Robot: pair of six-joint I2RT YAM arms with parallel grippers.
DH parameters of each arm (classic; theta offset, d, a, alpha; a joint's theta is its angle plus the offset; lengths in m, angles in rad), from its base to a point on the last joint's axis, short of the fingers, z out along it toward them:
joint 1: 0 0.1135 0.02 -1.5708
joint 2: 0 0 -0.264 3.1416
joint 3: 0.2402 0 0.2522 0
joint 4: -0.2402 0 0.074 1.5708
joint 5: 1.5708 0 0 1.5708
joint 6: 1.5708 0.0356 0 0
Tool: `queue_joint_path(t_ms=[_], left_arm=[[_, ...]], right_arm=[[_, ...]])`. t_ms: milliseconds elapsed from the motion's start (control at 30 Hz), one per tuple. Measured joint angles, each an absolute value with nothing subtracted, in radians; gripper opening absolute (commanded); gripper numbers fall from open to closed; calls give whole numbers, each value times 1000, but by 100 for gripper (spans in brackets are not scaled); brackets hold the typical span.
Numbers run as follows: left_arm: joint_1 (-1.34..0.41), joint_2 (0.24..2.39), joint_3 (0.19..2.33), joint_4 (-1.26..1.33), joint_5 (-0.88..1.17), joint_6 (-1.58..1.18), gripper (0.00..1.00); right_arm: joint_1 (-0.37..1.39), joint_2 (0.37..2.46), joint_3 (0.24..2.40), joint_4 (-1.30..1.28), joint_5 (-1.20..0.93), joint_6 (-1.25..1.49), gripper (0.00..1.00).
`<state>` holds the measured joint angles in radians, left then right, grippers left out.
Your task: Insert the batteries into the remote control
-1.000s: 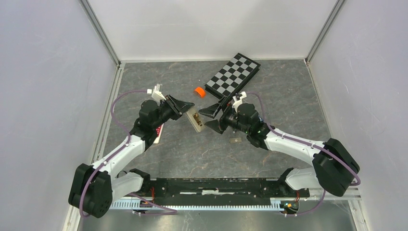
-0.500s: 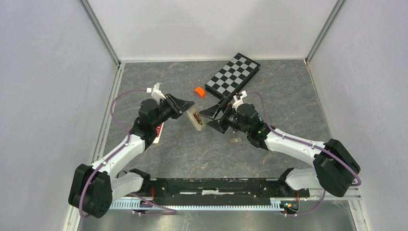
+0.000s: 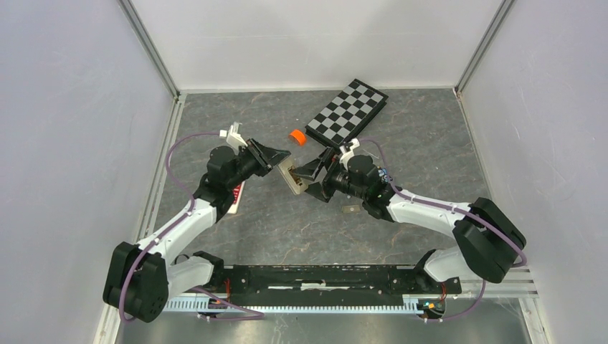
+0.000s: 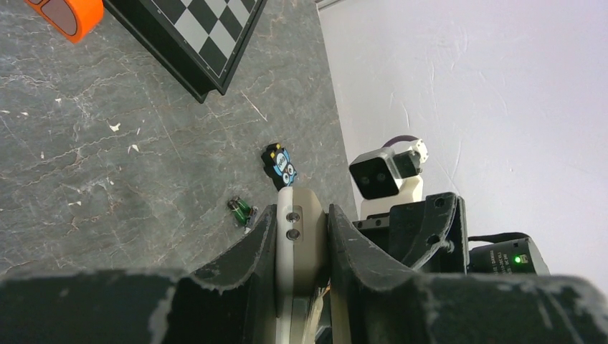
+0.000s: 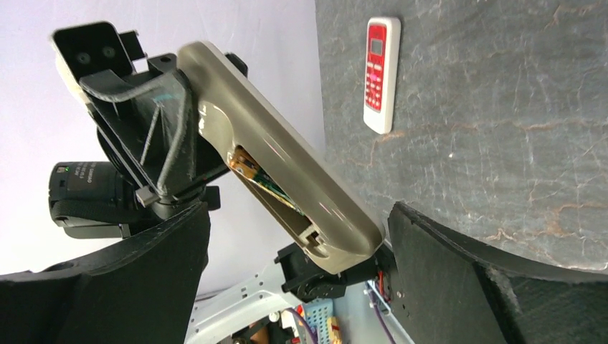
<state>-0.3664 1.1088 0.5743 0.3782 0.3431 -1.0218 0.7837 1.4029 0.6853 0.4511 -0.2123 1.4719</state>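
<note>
1 smooth beige curved remote clamped by left end effector; right end effector wide open.

A remote hangs above the middle of the bench, gripped by the left hand, its far end between the spread fingers of the right hand. Behind them lies a game board, with a roll just left of its near corner. A second remote lies under the left arm. A battery and a gadget lie near each other, apart.
</note>
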Motion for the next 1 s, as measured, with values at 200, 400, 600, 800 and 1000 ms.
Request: queue_joint_path(t_ms=[200, 400, 600, 800, 1000], left_arm=[[-366, 1108, 581, 379, 342, -1022, 2], [-366, 1108, 581, 385, 344, -1023, 2], [-366, 1108, 581, 399, 353, -1022, 2], [-364, 1108, 581, 401, 374, -1022, 2], [-361, 1108, 581, 406, 382, -1022, 2]], right_arm=[[792, 1408, 685, 460, -237, 1502, 98], [791, 1438, 685, 517, -236, 1541, 98], [792, 1473, 685, 572, -236, 1590, 98], [789, 1489, 685, 619, -236, 1625, 98], [787, 1508, 685, 648, -239, 1658, 85]])
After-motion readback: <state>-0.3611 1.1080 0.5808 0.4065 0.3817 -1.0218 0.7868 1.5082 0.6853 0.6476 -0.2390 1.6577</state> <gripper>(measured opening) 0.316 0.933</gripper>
